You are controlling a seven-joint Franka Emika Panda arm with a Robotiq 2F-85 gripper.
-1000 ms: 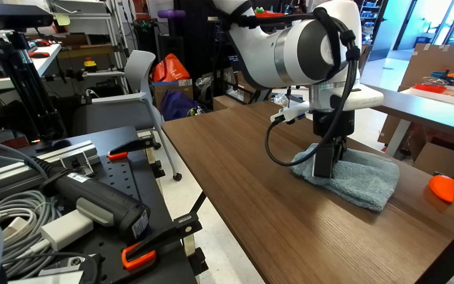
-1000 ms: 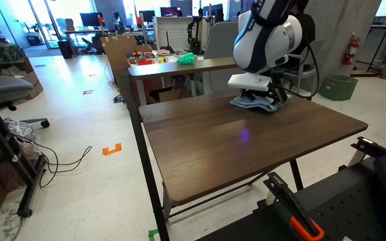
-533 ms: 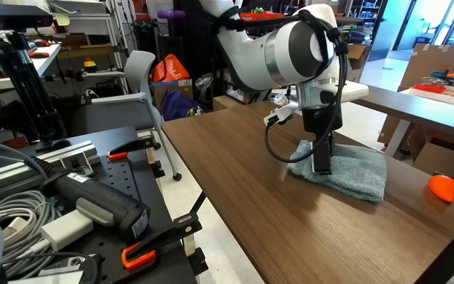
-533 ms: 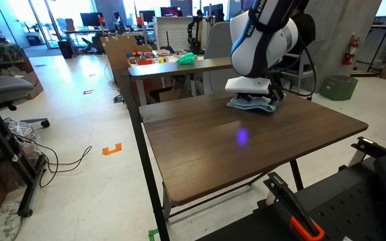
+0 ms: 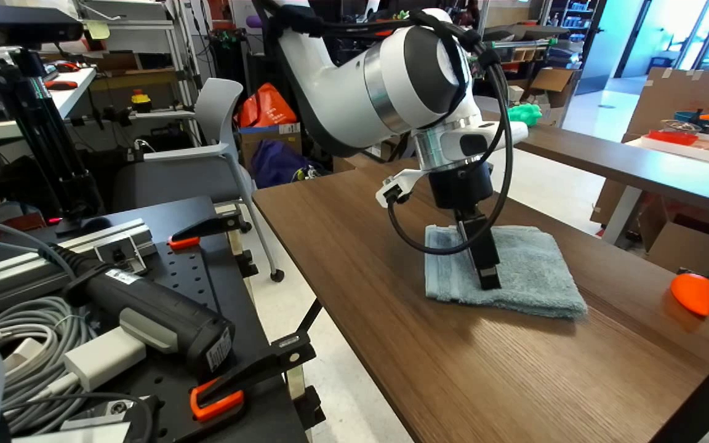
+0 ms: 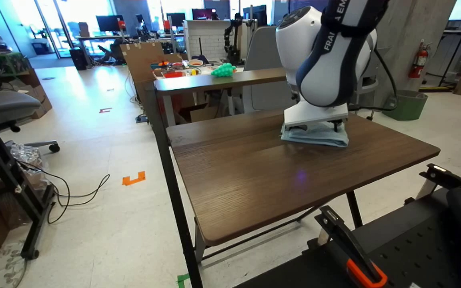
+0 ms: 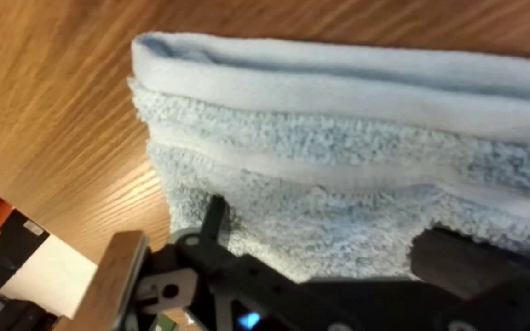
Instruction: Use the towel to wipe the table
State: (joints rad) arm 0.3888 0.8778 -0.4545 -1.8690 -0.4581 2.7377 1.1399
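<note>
Your gripper [image 7: 327, 218] is spread wide, pinching nothing; press the towel [image 5: 530, 271] flat and slide it along the table [image 6: 268, 172].

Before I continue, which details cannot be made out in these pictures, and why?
Table under the towel: covered by it, in every view.
Towel's right end: cut off by the right edge, wrist view.
Most of the gripper: behind the white plate, in an exterior view.
Barcode label: too small to read, in an exterior view.
</note>
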